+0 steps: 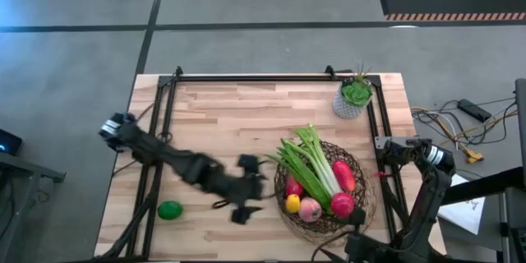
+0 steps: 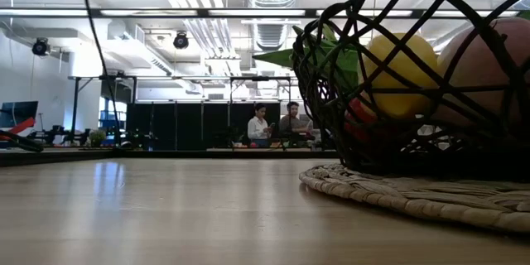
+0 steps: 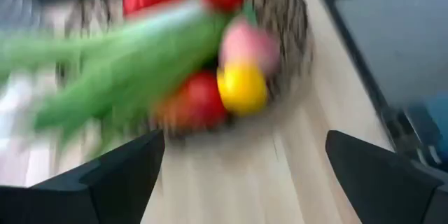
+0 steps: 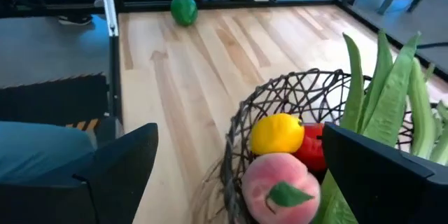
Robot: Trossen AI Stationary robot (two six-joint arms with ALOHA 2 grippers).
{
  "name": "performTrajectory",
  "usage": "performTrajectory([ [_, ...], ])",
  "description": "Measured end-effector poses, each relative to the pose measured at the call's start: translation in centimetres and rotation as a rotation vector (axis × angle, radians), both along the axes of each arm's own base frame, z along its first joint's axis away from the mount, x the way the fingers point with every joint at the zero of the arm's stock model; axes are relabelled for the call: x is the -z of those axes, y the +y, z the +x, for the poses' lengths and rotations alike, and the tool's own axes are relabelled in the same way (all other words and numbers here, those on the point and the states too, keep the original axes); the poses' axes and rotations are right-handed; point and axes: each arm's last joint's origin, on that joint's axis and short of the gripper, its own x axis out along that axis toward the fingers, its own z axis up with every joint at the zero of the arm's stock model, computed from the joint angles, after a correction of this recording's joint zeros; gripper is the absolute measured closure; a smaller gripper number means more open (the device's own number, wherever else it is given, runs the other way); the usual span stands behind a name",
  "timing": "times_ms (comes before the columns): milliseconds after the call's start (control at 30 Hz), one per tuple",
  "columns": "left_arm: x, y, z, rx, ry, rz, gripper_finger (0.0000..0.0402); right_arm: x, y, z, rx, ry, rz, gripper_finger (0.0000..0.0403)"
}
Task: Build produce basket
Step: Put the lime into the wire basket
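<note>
wood table, filled basket, lime outside

Even bright light; left wrist view smeared by motion blur.

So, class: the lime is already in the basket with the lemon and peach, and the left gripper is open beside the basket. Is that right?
Not quite. The lime still lies on the table, apart from the basket, as the high view shows. The rest holds: the lemon and peach are in the basket, and the left gripper is open beside it.
</note>
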Motion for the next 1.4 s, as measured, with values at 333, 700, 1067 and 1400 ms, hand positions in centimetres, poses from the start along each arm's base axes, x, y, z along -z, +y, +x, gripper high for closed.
performTrajectory([
  [333,2.2,-3.8,-13.0,-0.306,0.301,-0.143,0.0022,2.7,0.7,0.5,-0.004,0.008,-0.067,0.0019],
  [700,11.0,-5.0,-20.6,-0.464,0.695,-0.131,0.0022,3.2,0.9,0.6,-0.012,0.011,-0.096,0.0019],
  [1067,14.9,-4.3,-21.6,-0.402,0.902,-0.034,0.0022,3.1,1.1,0.7,-0.015,-0.014,-0.084,0.0019],
  [1400,16.3,-4.6,-21.4,-0.342,0.908,-0.115,0.0116,3.0,1.5,0.4,-0.039,0.0,-0.074,0.0019],
])
